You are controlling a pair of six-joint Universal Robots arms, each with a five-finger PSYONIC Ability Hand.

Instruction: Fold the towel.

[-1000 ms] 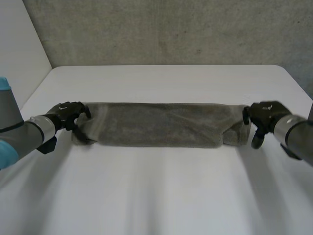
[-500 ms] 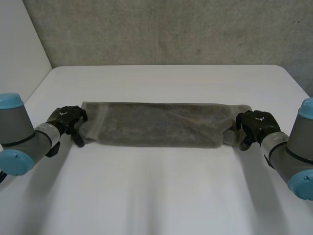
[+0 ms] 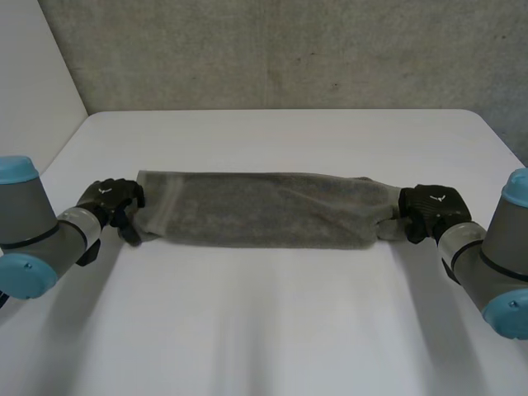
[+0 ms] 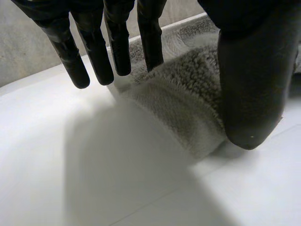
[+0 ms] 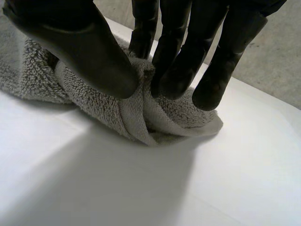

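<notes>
Right hand (image 3: 429,212): closed on the towel's right end. In its wrist view the thumb (image 5: 80,47) and fingers (image 5: 174,61) pinch a bunched ridge of pile between them.
Left hand (image 3: 111,200): at the towel's left end and not gripping, as far as I can see. Its fingers (image 4: 96,52) hang straight over the far side of the end, and the thumb (image 4: 251,84) stands wide on the near side, so the folded edge lies in the gap between them.
Towel (image 3: 264,210): a long grey strip, already doubled lengthwise, running across the table from one hand to the other. Its left end lies flat, and its right end is gathered into a narrow neck at the right hand.
Table (image 3: 264,330): white, with nothing else on it near the towel.
Just changed: half a second ago the right end lay broad and flat, with the right hand's fingers pointing down beside it. That corner has since been drawn in and the hand has closed round it. The left hand has barely shifted in that time (a second ago it sat a little higher, at the same end).
Meaning for the task: one end looks secured and the other only straddled. The next step is probably for the left hand to close on its end. Lifting before that would likely drag the strip sideways and not carry one end over toward the other.
Risk: the right grip holds a bunch, not a clean corner, so that end may land creased.
</notes>
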